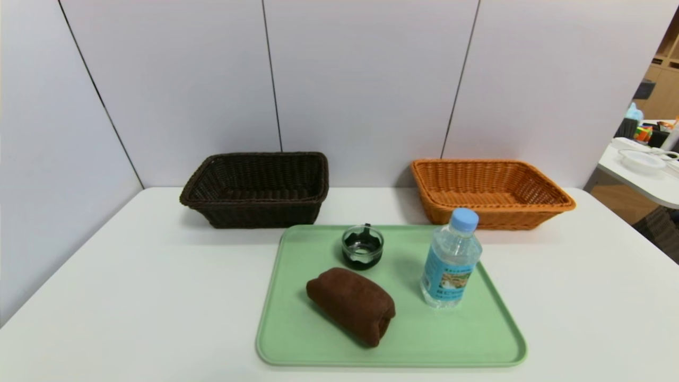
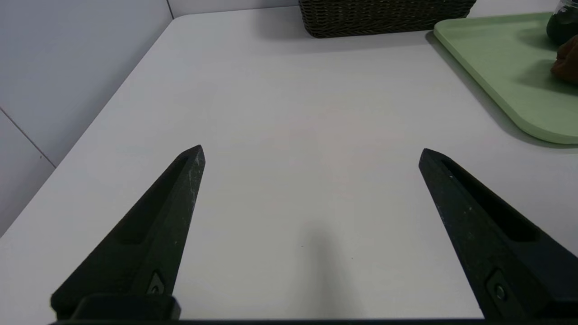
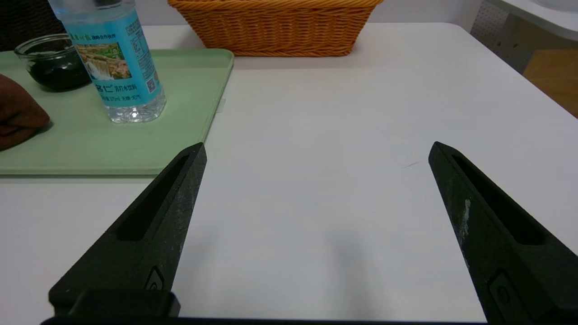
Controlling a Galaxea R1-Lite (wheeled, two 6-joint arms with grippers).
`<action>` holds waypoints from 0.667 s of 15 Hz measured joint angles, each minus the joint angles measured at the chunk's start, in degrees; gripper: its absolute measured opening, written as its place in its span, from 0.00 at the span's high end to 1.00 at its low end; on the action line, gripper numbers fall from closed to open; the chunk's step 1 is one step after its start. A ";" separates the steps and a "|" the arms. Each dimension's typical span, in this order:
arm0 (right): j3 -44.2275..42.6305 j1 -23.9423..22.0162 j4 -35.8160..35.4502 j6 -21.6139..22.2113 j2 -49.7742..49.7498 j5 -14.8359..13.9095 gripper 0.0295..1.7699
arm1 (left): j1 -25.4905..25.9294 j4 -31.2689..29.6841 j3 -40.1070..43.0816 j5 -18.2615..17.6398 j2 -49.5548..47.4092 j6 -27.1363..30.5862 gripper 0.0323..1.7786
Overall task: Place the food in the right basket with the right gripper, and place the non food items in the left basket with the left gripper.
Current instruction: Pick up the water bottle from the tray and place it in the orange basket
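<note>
Wrist views show left gripper and right gripper spread wide, empty, above the table.

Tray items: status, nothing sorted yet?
Left gripper and right gripper open, empty, over bare table. Towel, glass jar, water bottle on green tray. Both baskets empty. Nothing blocking.

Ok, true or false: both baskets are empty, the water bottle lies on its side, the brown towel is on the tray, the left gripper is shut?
1. The dark brown wicker basket and orange wicker basket are empty: true.
2. The clear plastic water bottle lies on its side: false, it stands upright on the green plastic tray.
3. The rolled brown towel is on the tray: true.
4. The left gripper is shut: false, it is open.
</note>
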 joint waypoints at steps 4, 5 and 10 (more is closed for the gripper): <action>0.00 0.00 0.02 -0.10 0.00 0.11 0.04 | 0.00 -0.02 0.00 -0.16 0.00 -0.04 0.05; 0.00 0.00 0.00 -0.12 0.00 0.13 0.04 | 0.00 -0.04 0.00 -0.11 0.00 -0.17 0.05; 0.00 0.00 -0.57 -0.32 0.00 0.20 0.04 | -0.22 0.51 -0.12 -0.46 0.11 0.74 0.05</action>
